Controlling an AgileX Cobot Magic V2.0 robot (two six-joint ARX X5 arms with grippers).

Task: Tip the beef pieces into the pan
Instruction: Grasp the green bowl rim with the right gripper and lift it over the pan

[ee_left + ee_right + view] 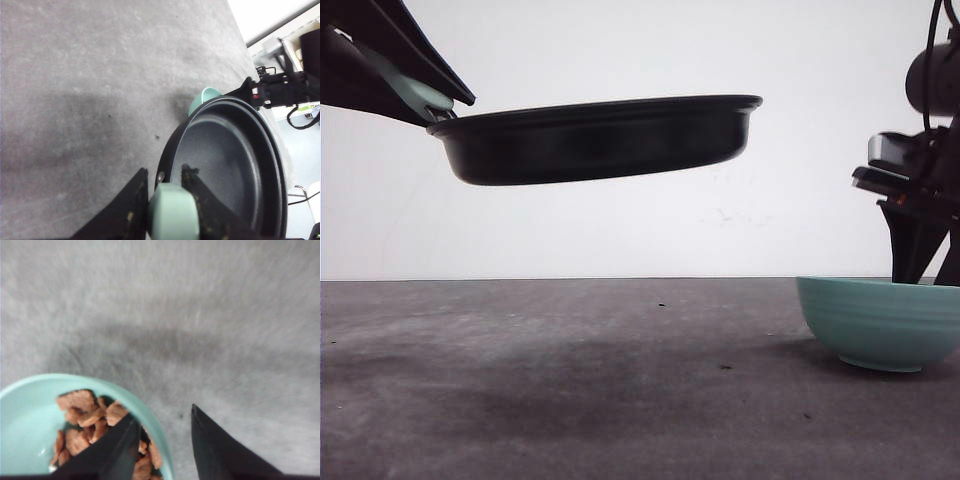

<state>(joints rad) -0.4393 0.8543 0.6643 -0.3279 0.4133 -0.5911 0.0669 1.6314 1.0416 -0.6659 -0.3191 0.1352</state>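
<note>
The black pan hangs level, high above the left and middle of the table. My left gripper is shut on its mint-green handle. In the left wrist view the pan's inside is bare and the left gripper clamps the handle from both sides. The beef pieces lie heaped in a teal ribbed bowl standing on the table at the right. My right gripper is open astride the bowl's rim, one finger inside over the beef, the other outside. From the front, the right gripper reaches down behind the bowl.
A dark grey mat covers the table, with a few small crumbs on it. The pan casts a wide shadow on the mat beneath it. A white wall stands behind.
</note>
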